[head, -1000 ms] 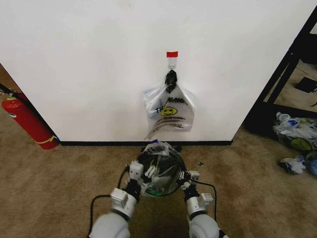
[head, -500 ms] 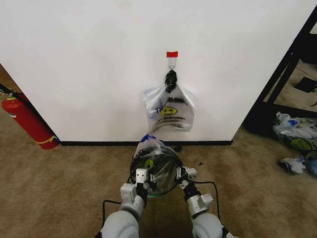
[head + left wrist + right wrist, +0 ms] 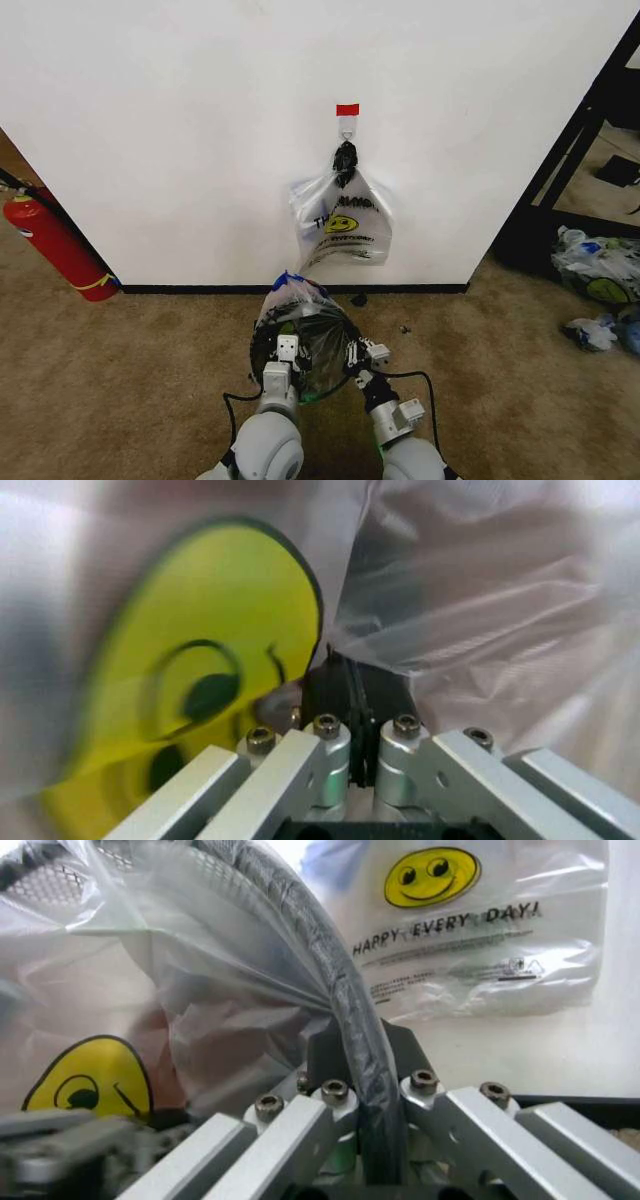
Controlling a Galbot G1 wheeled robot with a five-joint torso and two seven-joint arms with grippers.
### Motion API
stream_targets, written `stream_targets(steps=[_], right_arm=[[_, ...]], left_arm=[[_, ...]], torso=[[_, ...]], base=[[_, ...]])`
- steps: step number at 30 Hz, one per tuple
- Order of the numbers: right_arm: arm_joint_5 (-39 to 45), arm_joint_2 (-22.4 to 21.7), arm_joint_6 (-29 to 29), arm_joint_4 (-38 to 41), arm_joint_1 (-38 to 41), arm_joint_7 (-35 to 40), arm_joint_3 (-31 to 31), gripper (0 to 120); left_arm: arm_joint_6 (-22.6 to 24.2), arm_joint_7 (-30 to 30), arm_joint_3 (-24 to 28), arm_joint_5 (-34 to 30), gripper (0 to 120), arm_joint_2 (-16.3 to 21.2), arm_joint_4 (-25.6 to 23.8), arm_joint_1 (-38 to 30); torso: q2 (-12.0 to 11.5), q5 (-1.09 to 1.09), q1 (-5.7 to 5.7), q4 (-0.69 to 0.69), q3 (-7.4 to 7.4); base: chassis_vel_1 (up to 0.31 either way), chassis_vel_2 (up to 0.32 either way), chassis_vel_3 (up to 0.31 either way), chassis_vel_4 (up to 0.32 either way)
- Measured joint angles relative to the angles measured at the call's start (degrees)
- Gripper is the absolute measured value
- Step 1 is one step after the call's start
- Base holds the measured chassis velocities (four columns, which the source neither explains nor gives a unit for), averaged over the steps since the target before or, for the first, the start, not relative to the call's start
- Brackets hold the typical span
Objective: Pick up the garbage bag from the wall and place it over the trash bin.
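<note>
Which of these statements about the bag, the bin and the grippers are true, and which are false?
1. The bag lies over the bin. True.
2. The left gripper is open. False: it is shut on the bag.
3. The fire extinguisher stands on the right. False: it stands on the left, by the wall.
4. A bunch of bags hangs from the hook. True.
5. The right gripper straddles the bin's rim. True.
</note>
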Motion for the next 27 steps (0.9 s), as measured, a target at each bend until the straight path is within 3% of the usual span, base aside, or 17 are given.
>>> stream_targets(steps=[9,27], right_arm=[[-0.26,-0.54,0.55,1.07,-1.24,-0.90,-0.26,0],[0.09,-0.89,2.48,1.93,-2.35,-5.46,-0.77,0]], left_arm=[[-0.39,0.25,-0.13,0.64,0,-0.54,5.02,-2.88],[-0.33,0.79,0.23,-2.93,0,-0.42,8.74,-7.89]], torso=[[0.00,0.00,0.00,0.00,0.00],[0.00,0.00,0.00,0.00,0.00]], base=[[0.000,0.000,0.000,0.000],[0.000,0.000,0.000,0.000]])
